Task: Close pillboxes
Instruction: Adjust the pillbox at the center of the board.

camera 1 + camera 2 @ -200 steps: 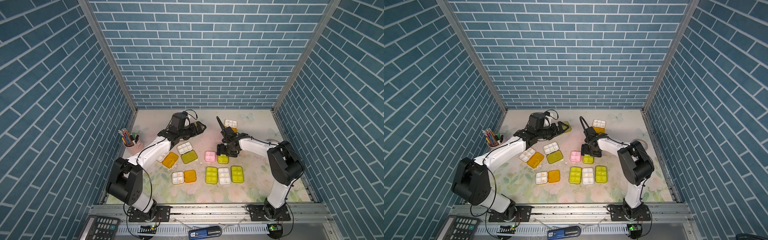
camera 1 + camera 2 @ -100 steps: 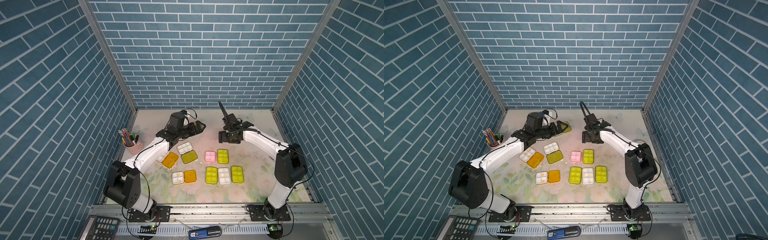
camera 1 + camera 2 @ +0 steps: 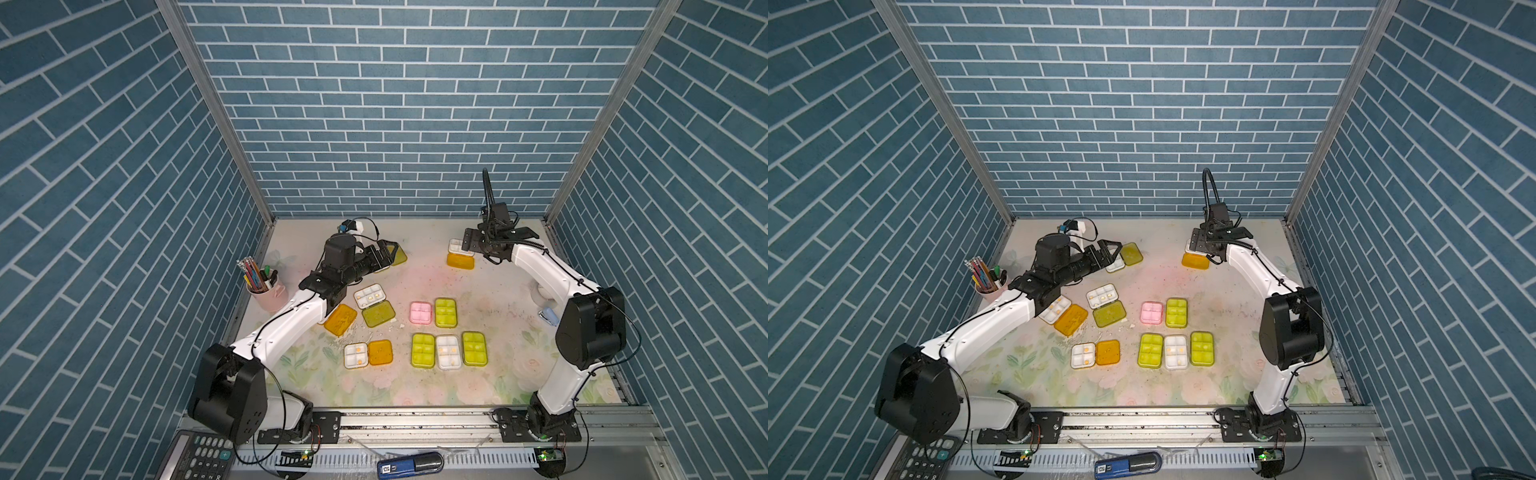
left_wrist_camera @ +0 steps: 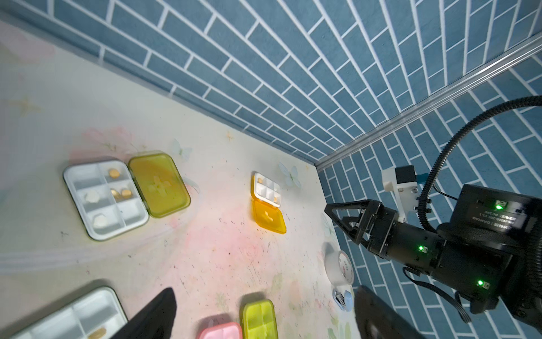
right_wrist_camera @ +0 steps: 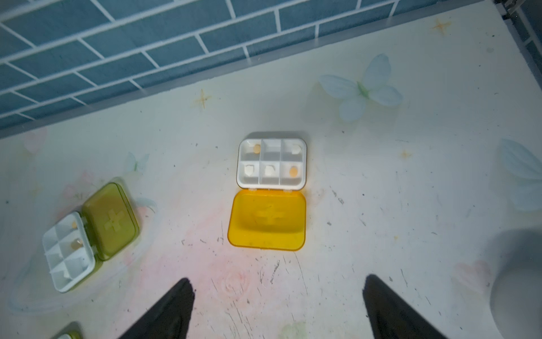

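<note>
So the right gripper (image 5: 278,280) is still moving over the far right part of the table (image 5: 410,205), jaws spread wide with nothing in them. Directly ahead of it is the orange-lidded pillbox (image 5: 269,190), flopped fully open: white tray towards the back wall, lid lying flat on the arm's side, hinge between them. That lineup makes sense, since coming in from the lid's free edge probably lets a finger hook under it and fold it over the tray. How high it hangs above the mat is hard to tell from these angles.

The left gripper (image 4: 265,293) is also released and empty, pointed past the open yellow-green pillbox (image 4: 126,195) at the far left-middle, presumably its own next pick.

The five closed pillboxes (image 3: 448,352) sit grouped in the near middle. Five lie open in all: these two and three more on the left arm's side. Looks about halfway done.
</note>
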